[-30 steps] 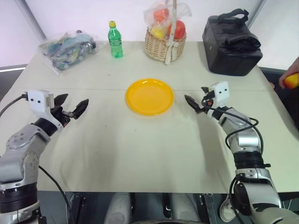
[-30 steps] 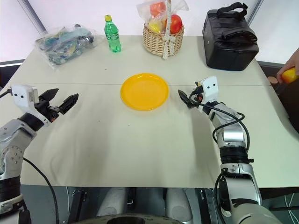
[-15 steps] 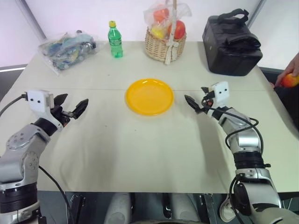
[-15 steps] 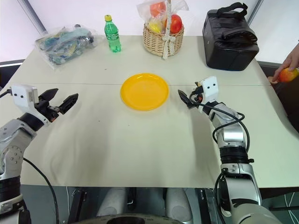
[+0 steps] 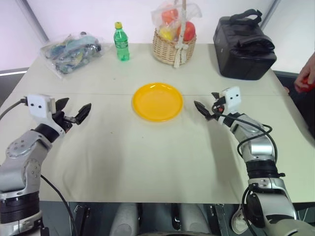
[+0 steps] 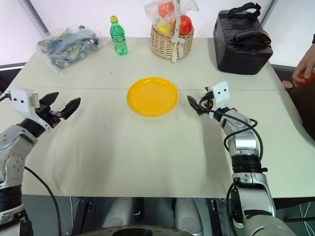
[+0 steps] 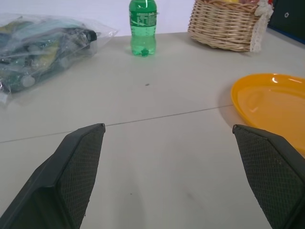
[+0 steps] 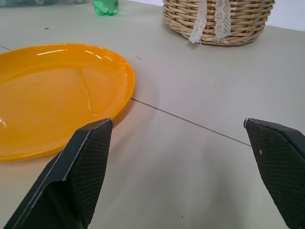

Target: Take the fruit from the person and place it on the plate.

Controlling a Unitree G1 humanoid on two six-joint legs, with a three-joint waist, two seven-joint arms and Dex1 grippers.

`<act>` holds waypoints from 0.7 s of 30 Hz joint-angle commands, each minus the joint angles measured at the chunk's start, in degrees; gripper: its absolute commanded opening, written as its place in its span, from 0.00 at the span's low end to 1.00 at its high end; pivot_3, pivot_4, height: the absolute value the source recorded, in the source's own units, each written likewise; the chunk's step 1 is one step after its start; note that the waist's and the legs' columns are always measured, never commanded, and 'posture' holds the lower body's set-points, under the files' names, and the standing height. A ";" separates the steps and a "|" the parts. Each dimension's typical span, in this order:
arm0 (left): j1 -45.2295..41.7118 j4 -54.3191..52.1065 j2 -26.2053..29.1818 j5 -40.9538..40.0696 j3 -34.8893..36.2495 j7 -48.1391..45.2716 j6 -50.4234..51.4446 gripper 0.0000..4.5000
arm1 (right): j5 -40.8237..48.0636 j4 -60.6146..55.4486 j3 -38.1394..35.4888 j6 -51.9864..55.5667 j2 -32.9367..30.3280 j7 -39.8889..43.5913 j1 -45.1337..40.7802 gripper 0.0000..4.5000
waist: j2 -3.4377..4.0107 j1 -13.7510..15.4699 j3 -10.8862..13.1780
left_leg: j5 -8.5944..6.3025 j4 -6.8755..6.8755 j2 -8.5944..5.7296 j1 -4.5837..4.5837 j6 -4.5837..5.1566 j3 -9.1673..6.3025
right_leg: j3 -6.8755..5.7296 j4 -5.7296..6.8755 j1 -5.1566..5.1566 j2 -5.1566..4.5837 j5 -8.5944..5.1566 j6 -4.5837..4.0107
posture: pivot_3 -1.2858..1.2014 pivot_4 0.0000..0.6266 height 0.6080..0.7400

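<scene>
The fruit (image 5: 307, 84) shows as a patch of red at the far right, beyond the table's edge, mostly covered by the person's hand (image 5: 304, 73). The yellow plate (image 5: 157, 101) lies bare at the table's centre. Just right of the plate, my right gripper (image 5: 203, 108) hovers low over the table, open, its fingers pointing at the plate's rim (image 8: 125, 90). Well left of the plate, my left gripper (image 5: 75, 110) is also open and holds nothing. Both grippers are far from the fruit.
Along the back edge stand a clear plastic bag of items (image 5: 71, 49), a green bottle (image 5: 121, 42), a wicker basket (image 5: 173, 46) of wrapped fruits and a black bag (image 5: 244, 46). The table's front half is bare cloth.
The person's hand has turned over the fruit, so its yellow-orange side is gone and only red shows. Both grippers have stayed in place.
</scene>
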 commanded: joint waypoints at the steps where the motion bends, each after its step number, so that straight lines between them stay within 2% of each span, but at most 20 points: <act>1: -1.01 -0.32 0.94 0.62 1.27 -0.05 -1.65 1.00 | 0.25 -2.62 -0.33 -0.58 -0.50 -0.11 -0.20 1.00 | 0.00 0.00 0.00 | 0.00 0.00 0.00 0.00 0.00 0.00 | 0.00 0.00 0.00 0.00 0.00 0.00 | 0.52 0.24 1.00; 21: -2.33 0.53 1.04 1.75 0.96 -0.65 -2.11 1.00 | 0.10 -1.92 -0.06 -1.17 0.27 -0.76 -0.62 1.00 | 0.00 -0.01 0.00 | 0.00 0.00 0.00 0.00 0.00 0.00 | 0.00 0.00 0.00 0.00 0.00 0.00 | 0.52 0.24 1.00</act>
